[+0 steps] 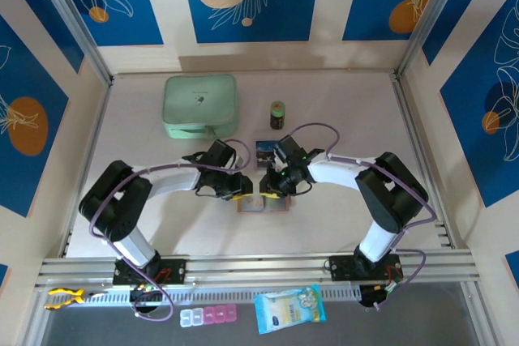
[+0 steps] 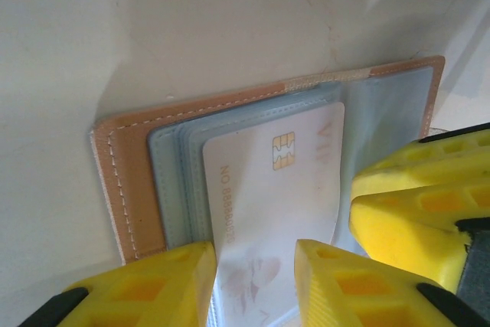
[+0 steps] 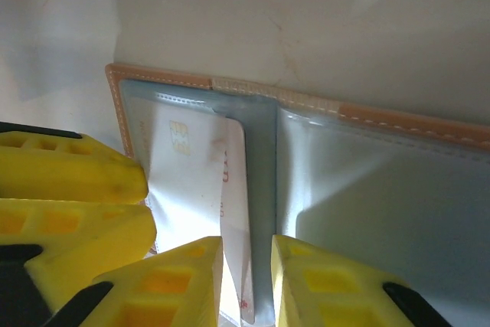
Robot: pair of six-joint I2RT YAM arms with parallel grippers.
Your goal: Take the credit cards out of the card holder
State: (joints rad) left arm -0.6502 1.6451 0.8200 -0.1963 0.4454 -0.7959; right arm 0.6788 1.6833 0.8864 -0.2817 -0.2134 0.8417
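**Desk:** What surrounds the pale tabletop (image 1: 349, 103)?

**Photographer:** Cream walls (image 1: 170, 6) hung with blue panels (image 1: 243, 22) showing white leaf drawings and orange discs. They stand well beyond the left gripper (image 1: 241, 192) and right gripper (image 1: 272, 190), and out to either side.

**Desk:** The frame?

**Photographer:** Slanting aluminium posts (image 1: 73, 26) stand at the back corners, and a ribbed aluminium rail (image 1: 259, 265) runs along the table's near edge. The light is soft.

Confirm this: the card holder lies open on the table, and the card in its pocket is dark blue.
Wrong colour: the left wrist view shows the card is whitish, with a gold chip. The card holder does lie open on the table.
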